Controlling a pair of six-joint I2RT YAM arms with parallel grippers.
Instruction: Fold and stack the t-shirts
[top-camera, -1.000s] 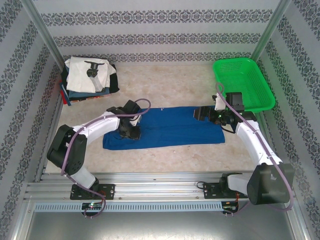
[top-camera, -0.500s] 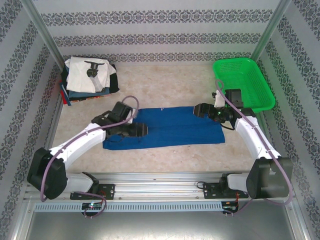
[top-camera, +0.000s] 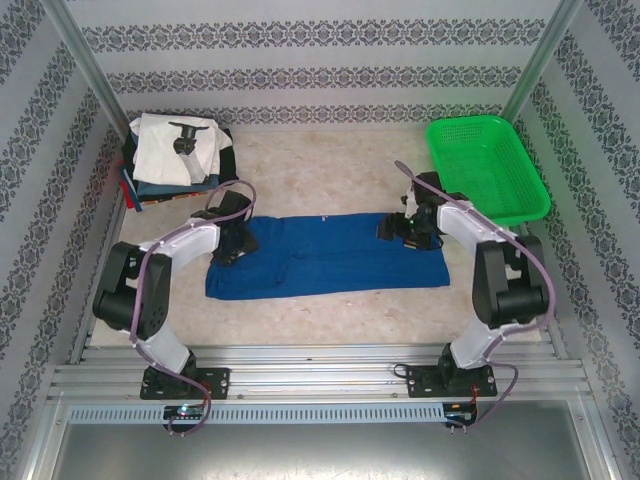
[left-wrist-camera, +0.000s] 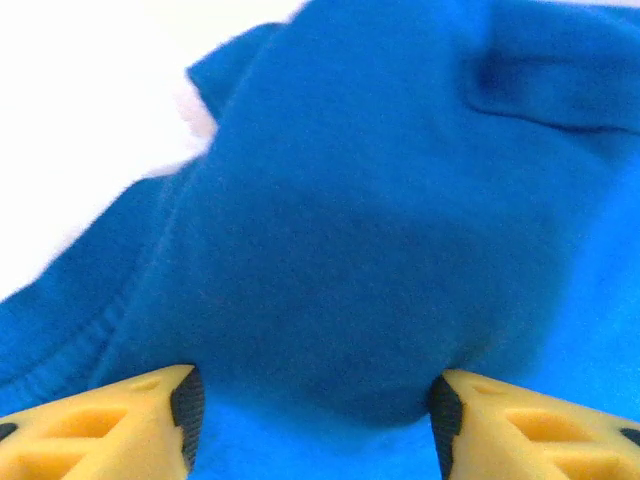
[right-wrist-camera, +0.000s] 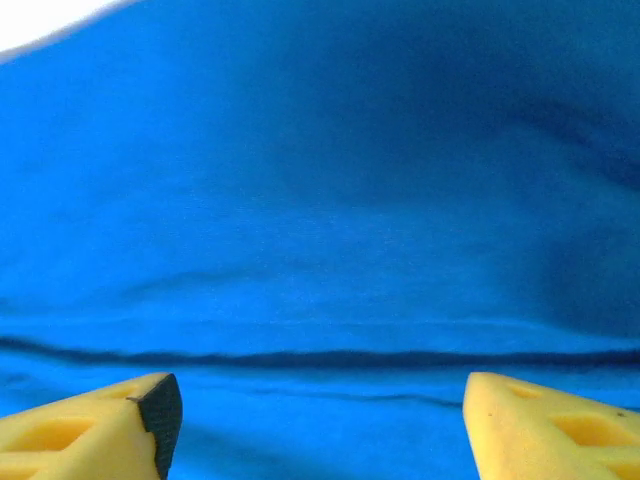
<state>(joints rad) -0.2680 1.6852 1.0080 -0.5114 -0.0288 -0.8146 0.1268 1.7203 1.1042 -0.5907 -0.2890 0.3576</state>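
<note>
A royal-blue cloth t-shirt (top-camera: 330, 255), folded into a long band, is lying across the middle of the pale mottled desk (top-camera: 340, 170). The left end effector (left-wrist-camera: 312, 405) is hovering at the band's left end, its yellow fingers (left-wrist-camera: 110, 430) standing apart with a hump of blue cloth between them. The right end effector (right-wrist-camera: 318, 415) is hovering at the band's far right corner, its tips likewise apart over flat cloth. A stack of folded shirts (top-camera: 175, 165), white on top with a dark print too small to read, is sitting at the far left, and a green plastic basket (top-camera: 487, 165) is sitting at the far right.

No legible text or markings
</note>
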